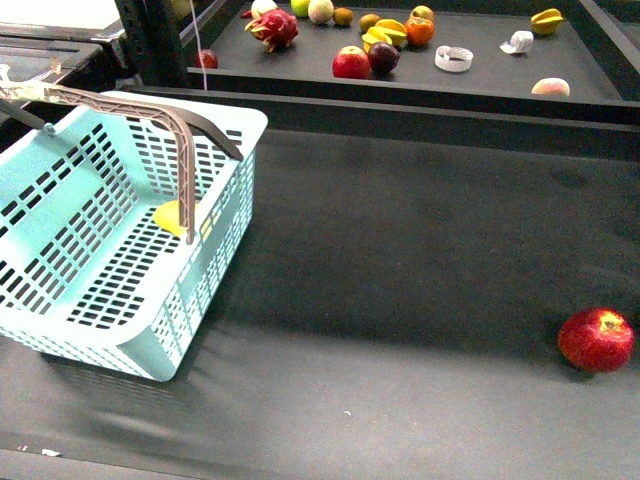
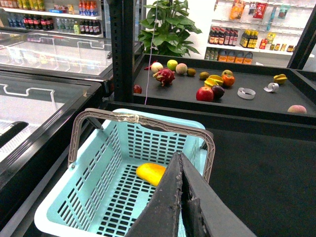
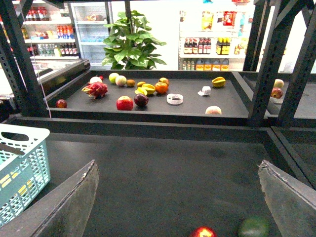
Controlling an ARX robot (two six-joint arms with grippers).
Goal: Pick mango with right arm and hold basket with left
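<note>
Left gripper (image 2: 181,197): seen in its wrist view with the two dark fingers (image 2: 165,202) pressed together, no gap between them. Right gripper (image 3: 177,197): seen in its wrist view with jaws spread wide, nothing between. Neither arm appears in the front view.

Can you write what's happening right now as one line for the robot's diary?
mango: inside basket | left gripper: shut, empty, above basket | right gripper: open, empty | red apple: on table | step: mango placed
</note>
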